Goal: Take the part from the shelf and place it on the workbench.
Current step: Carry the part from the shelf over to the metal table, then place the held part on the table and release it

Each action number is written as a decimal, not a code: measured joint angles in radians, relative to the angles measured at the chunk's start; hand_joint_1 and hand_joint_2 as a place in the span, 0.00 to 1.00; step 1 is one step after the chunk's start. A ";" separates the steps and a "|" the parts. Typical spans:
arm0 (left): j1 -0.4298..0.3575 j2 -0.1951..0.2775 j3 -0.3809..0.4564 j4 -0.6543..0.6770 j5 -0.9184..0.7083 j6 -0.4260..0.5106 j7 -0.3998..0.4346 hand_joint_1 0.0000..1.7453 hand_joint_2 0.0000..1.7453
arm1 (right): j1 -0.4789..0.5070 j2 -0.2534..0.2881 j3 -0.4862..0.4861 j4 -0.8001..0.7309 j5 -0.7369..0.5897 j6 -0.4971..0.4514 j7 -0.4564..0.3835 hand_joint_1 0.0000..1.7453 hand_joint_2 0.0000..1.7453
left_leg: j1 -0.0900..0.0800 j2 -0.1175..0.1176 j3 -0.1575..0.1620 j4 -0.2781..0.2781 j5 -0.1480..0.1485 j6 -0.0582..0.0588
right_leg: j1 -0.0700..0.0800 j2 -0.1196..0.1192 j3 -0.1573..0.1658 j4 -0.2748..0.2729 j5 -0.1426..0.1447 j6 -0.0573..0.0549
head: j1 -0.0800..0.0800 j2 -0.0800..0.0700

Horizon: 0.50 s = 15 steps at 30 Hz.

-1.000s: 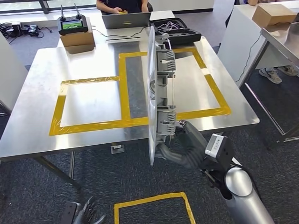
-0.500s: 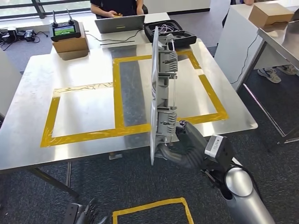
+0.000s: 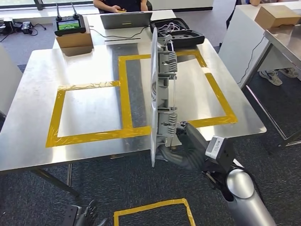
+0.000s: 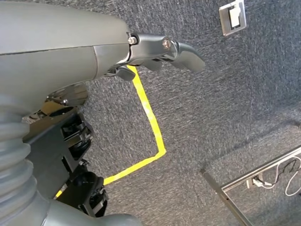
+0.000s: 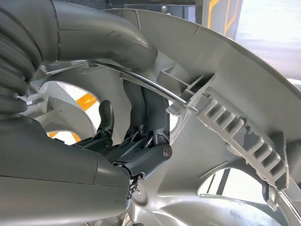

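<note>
The part (image 3: 160, 92) is a large grey disc with ribbed clips and a wire ring on its back, standing on edge in front of me. My right hand (image 3: 183, 148) grips its lower rim; up close the fingers (image 5: 142, 113) reach through an opening in the part (image 5: 227, 117). It hovers over the near edge of the steel workbench (image 3: 32, 117), in line with the right yellow-taped rectangle (image 3: 216, 96). My left hand (image 3: 83, 215) hangs low beside my body over the carpet, holding nothing, its fingers (image 4: 167, 49) stretched out.
A left taped rectangle (image 3: 57, 117) also marks the bench. At its far edge sit a controller on a cardboard box (image 3: 73, 30), a laptop (image 3: 124, 20) and an open black case (image 3: 179, 30). A person sits behind the laptop. Another bench with a box (image 3: 275, 16) stands right. Yellow tape (image 3: 152, 209) marks the carpet.
The whole view has swayed slightly left, then back right, so the camera moved. The part stays upright in my right hand in about the same place. My left hand still hangs low.
</note>
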<state>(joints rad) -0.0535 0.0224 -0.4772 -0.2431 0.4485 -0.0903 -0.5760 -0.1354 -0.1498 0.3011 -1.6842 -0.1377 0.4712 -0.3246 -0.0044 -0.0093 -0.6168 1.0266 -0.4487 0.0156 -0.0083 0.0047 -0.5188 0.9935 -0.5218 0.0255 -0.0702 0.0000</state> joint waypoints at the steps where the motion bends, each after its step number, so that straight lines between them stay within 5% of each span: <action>1: 0.000 0.000 0.000 0.000 0.000 0.000 0.000 0.00 1.00 | 0.001 0.000 0.000 0.000 0.000 0.000 0.000 1.00 1.00 | 0.000 0.000 0.000 0.000 0.000 0.000 | 0.000 0.000 0.000 0.000 0.001 0.001 | 0.000 0.000; 15: -0.001 -0.003 0.000 0.000 -0.010 0.000 0.000 0.00 1.00 | 0.001 0.000 0.000 0.000 0.019 -0.011 0.014 1.00 1.00 | 0.001 0.002 0.004 -0.002 0.003 -0.001 | 0.002 0.000 0.001 0.002 0.001 0.003 | 0.000 0.000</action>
<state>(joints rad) -0.0543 0.0197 -0.4772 -0.2426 0.4380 -0.0904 -0.5757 -0.1341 -0.1499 0.3007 -1.6842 -0.1187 0.4607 -0.3111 -0.0031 -0.0077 -0.6126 1.0247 -0.4454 0.0146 -0.0066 0.0047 -0.5175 0.9953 -0.5203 0.0287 -0.0702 0.0002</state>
